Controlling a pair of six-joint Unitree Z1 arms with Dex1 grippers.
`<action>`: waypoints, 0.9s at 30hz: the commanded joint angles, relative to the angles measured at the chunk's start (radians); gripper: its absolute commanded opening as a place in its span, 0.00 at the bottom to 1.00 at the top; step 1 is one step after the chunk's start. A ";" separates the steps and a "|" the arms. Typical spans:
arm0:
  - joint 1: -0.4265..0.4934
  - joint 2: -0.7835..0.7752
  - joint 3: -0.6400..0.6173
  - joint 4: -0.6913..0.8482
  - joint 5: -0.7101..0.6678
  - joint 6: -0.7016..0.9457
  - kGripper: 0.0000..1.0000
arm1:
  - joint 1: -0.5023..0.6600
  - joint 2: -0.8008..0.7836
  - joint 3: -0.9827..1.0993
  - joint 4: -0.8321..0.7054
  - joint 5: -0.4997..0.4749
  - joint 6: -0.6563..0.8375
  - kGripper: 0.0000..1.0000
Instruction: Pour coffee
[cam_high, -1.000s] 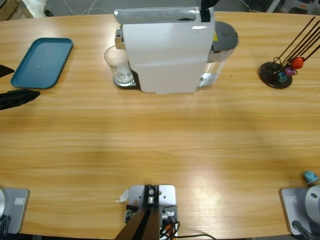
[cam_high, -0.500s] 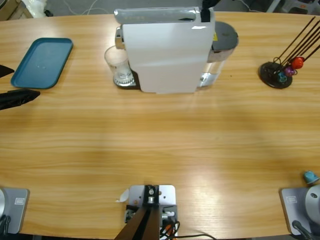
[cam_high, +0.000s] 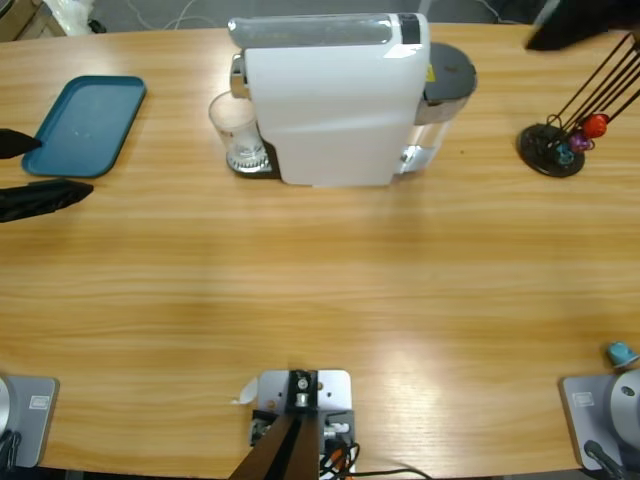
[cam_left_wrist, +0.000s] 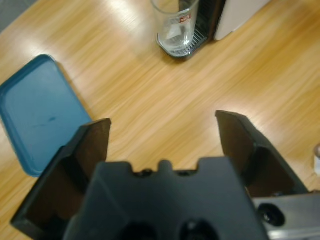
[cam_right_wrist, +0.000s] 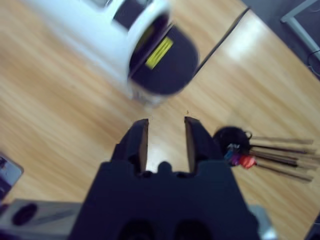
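I see no coffee pooled in the clear glass (cam_high: 238, 135), which stands on the white machine's (cam_high: 330, 100) drip grate, ahead of my left hand (cam_left_wrist: 162, 130), whose jaws are spread wide over bare tabletop (cam_high: 320, 270). Since a second ago, my right hand (cam_right_wrist: 162, 137) has left the machine's top; its jaws are slightly parted, holding nothing.

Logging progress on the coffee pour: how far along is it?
Done: the glass stands on the coffee machine's drip tray. No coffee shows in it. In hand: nothing; the left gripper is open, short of the glass, and the right gripper holds nothing. Left: brewing, and possibly moving the glass to the blue tray.
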 joint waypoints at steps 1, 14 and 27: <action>0.008 0.060 0.042 -0.045 -0.034 -0.010 0.90 | 0.011 -0.245 0.339 -0.179 0.045 0.045 0.57; 0.002 0.112 0.096 -0.127 -0.086 -0.049 0.90 | 0.011 -0.376 0.577 -0.347 0.053 0.082 0.70; 0.002 0.074 0.098 -0.124 -0.077 -0.041 0.90 | -0.057 0.177 -0.089 -0.095 0.054 0.015 0.00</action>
